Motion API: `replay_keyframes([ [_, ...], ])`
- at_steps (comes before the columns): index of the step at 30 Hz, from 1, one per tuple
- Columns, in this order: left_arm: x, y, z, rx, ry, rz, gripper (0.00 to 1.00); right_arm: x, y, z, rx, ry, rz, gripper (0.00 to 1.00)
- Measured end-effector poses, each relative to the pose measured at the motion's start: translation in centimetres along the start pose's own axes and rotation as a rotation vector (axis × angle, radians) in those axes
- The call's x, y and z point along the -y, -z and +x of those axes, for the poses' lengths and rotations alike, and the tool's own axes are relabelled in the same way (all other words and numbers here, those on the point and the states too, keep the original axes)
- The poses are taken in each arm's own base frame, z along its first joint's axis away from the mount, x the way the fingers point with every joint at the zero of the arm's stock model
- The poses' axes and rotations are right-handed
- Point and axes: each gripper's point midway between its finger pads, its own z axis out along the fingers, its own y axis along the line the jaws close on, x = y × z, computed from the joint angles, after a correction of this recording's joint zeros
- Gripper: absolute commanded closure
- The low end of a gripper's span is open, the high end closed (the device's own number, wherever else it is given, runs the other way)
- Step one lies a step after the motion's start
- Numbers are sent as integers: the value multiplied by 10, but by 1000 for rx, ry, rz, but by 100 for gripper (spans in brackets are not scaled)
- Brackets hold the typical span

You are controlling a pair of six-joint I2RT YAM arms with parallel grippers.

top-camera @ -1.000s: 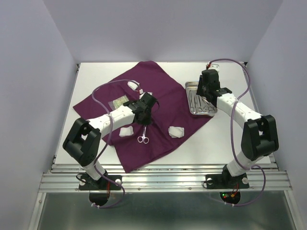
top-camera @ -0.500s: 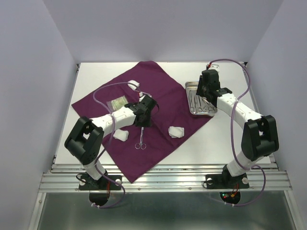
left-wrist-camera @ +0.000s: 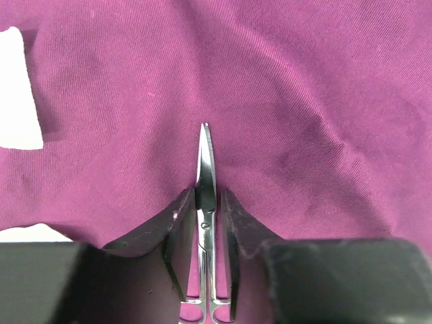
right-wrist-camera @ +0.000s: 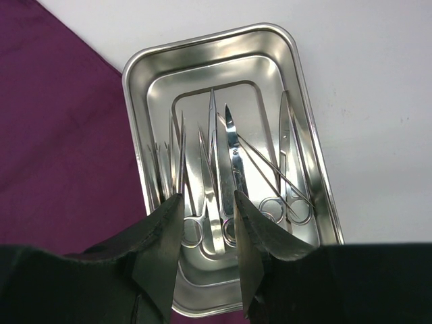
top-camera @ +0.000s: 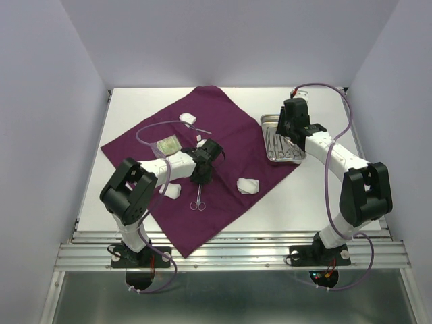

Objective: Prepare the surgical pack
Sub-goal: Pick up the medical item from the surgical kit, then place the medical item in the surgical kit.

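A white table (top-camera: pixel 128 108) carries a large deep-purple cloth wrap (top-camera: pixel 223 121), spread flat as a diamond across its left and middle. A small rectangular steel tray (right-wrist-camera: pixel 202 54) sits at the cloth's right corner, mostly on bare table, holding several silver scissor-like instruments (right-wrist-camera: pixel 233 155) laid lengthwise. The right gripper (right-wrist-camera: pixel 206 196) hangs over the tray's far end with its fingers parted and nothing between them. The left gripper (left-wrist-camera: pixel 209 202) is low over the middle of the cloth, jaws narrowly apart and straddling, not clamping, a pair of silver scissors (left-wrist-camera: pixel 206 162) that lies flat on the fabric. White gauze wads lie on the cloth: one right of the scissors (top-camera: pixel 248 185), one left (top-camera: pixel 172 191), one near the far edge (top-camera: pixel 188 119).
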Motion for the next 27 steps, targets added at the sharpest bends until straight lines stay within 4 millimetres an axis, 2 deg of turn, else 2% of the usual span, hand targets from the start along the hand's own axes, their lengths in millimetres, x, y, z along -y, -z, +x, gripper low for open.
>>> replay_keyframes([
  [4,0,0,-1,4,7,-2,82,0,0,0,-1,1,0,59],
  [13,-7,8,-1,0,4,-30,83,0,0,0,-2,0,0,59],
  [16,-6,20,-12,20,8,-22,83,0,0,0,-2,0,-1,59],
  [25,18,52,-60,120,41,72,84,-1,0,2,-6,-2,-5,59],
  [27,28,62,-82,157,59,103,84,1,1,6,-14,-3,-2,59],
])
